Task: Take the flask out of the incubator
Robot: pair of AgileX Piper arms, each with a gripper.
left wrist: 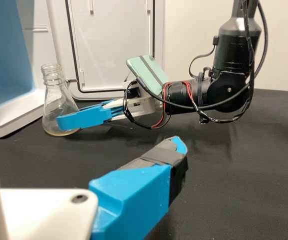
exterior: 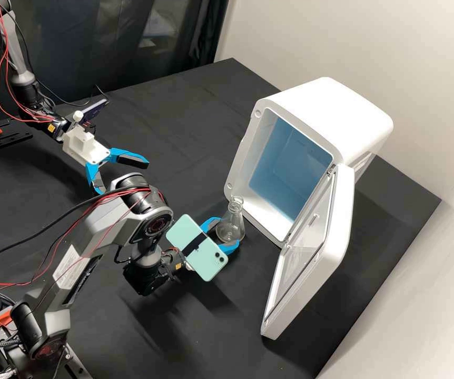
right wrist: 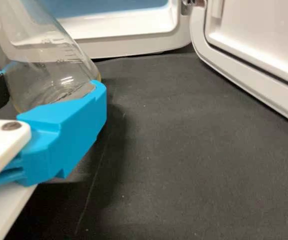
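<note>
The clear glass conical flask (exterior: pixel 231 223) stands on the black bench (exterior: pixel 185 121) just outside the open white incubator (exterior: pixel 343 121). The right gripper (exterior: pixel 226 236) is clamped on its base. The left gripper (exterior: pixel 125 177) hangs well apart, fingers spread.

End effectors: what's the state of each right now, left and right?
Left end effector: open, holding nothing.
Right end effector: closed on the base of the flask.

Bright, even light comes from above. Soft shadows fall on the bench (exterior: pixel 195 121) under the right arm (exterior: pixel 106 221). Small glints show on the flask (right wrist: pixel 43 65).
</note>
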